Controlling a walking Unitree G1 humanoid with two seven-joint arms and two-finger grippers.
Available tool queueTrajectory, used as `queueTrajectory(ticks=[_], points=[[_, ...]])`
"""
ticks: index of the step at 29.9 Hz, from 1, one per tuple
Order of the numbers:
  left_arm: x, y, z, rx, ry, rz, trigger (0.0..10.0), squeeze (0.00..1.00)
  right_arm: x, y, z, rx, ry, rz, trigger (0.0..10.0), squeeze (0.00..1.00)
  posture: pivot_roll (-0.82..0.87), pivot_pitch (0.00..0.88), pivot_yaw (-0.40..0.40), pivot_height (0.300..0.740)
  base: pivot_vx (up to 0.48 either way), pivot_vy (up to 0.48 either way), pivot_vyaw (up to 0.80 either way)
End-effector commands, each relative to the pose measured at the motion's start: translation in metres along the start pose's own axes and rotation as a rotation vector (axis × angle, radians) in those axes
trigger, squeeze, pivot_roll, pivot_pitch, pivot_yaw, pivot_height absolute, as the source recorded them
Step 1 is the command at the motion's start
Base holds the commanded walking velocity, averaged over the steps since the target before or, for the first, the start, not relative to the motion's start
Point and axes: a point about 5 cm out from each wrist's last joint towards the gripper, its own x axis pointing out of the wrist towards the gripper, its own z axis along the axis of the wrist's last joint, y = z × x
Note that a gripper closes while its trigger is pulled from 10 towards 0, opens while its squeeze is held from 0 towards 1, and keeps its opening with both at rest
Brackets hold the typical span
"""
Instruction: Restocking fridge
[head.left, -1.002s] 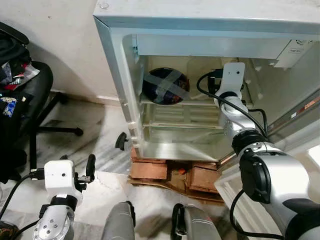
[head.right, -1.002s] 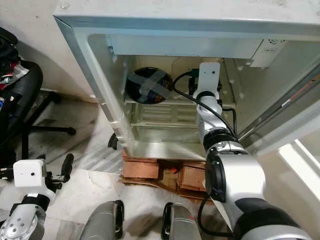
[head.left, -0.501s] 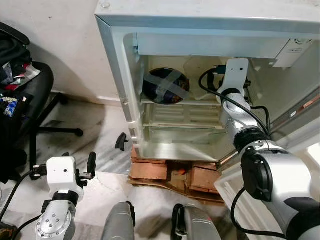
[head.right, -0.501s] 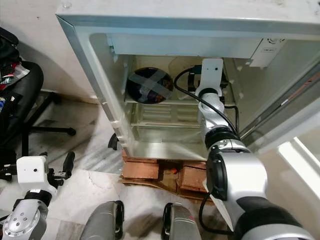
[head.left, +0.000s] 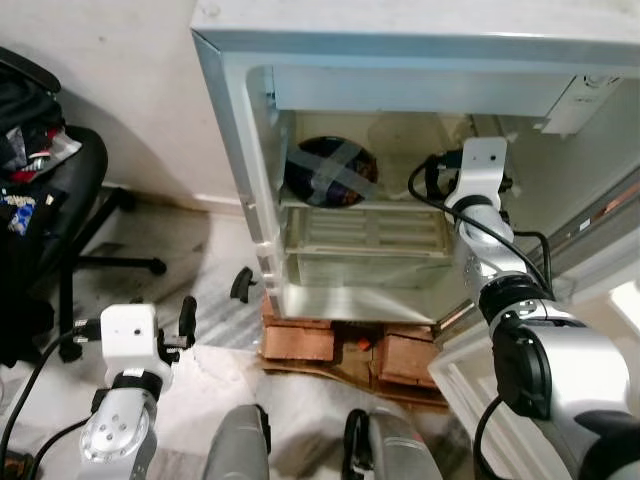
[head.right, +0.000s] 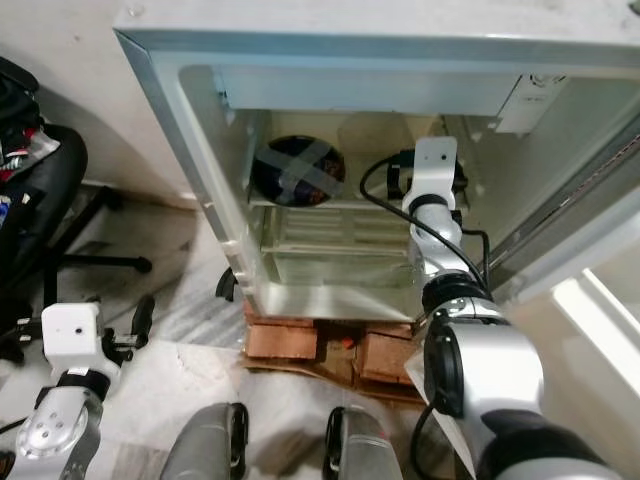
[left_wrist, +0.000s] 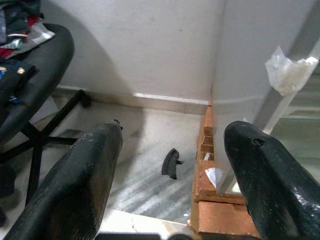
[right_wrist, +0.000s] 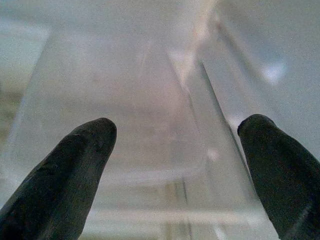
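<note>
The right claw is inside the fridge, fingers wide apart and empty, a clear tub just ahead of it. The bowl sits to its left. I judge it is between placings; next it should back out for another item.

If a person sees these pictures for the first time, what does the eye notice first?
The open fridge stands ahead on bricks, with the right gripper reaching inside, fingers apart. On its upper shelf, to the left, sits a dark round object crossed with grey tape. The left gripper hangs open, low beside the fridge.

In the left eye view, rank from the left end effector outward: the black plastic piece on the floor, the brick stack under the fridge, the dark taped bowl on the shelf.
1. Black plastic piece, on the floor just ahead.
2. Brick stack, under the fridge's front edge.
3. Dark taped bowl, up on the fridge shelf, farthest from the left end effector.
</note>
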Motion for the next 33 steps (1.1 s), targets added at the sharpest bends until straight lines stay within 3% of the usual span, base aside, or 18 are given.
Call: queueTrajectory(ticks=[1,7,11,14,20,25,27,28,31,33], points=[[-0.002,0.001,-0.005,0.005,0.018,0.012,10.0,0.0,-0.002,-0.005,-0.008,-0.013,0.04,-0.02,10.0,1.0,0.27,0.143,-0.015,0.74,0.0,0.0,0.0],[0.001,0.0,-0.005,0.0,0.012,0.011,10.0,0.0,-0.006,0.005,-0.022,0.026,0.123,-0.013,10.0,1.0,0.26,0.139,-0.02,0.74,0.0,0.0,0.0],[0.001,0.001,-0.005,0.002,0.009,0.016,10.0,0.0,-0.005,0.011,-0.012,0.063,0.056,0.008,10.0,1.0,0.27,0.133,-0.022,0.74,0.0,0.0,0.0],[0.004,0.002,-0.007,0.004,0.005,0.018,10.0,0.0,-0.003,0.022,0.009,0.162,-0.068,0.096,10.0,1.0,0.26,0.124,-0.02,0.74,0.0,0.0,0.0],[0.009,0.001,-0.006,0.005,-0.003,0.013,10.0,0.0,-0.003,0.026,0.022,0.135,-0.161,0.145,10.0,1.0,0.25,0.113,-0.018,0.74,0.0,0.0,0.0],[0.01,0.001,-0.006,0.005,-0.004,0.013,10.0,0.0,-0.003,0.024,0.023,0.136,-0.168,0.142,10.0,1.0,0.25,0.111,-0.018,0.74,0.0,0.0,0.0],[0.011,0.0,-0.005,0.004,-0.008,0.012,10.0,0.0,-0.005,0.024,0.023,0.145,-0.183,0.189,10.0,1.0,0.24,0.105,-0.019,0.74,0.0,0.0,0.0],[0.011,0.0,-0.004,0.004,-0.012,0.013,10.0,0.0,-0.011,0.032,0.021,0.146,-0.2,0.322,10.0,1.0,0.24,0.103,-0.019,0.74,0.0,0.0,0.0],[0.011,0.002,-0.005,0.003,-0.013,0.015,10.0,0.0,-0.023,0.042,0.011,0.133,-0.192,0.529,10.0,1.0,0.24,0.1,-0.024,0.74,0.0,0.0,0.0],[0.011,0.002,-0.005,0.003,-0.014,0.017,10.0,0.0,-0.027,0.044,0.008,0.143,-0.183,0.59,10.0,1.0,0.24,0.1,-0.024,0.74,0.0,0.0,0.0]])
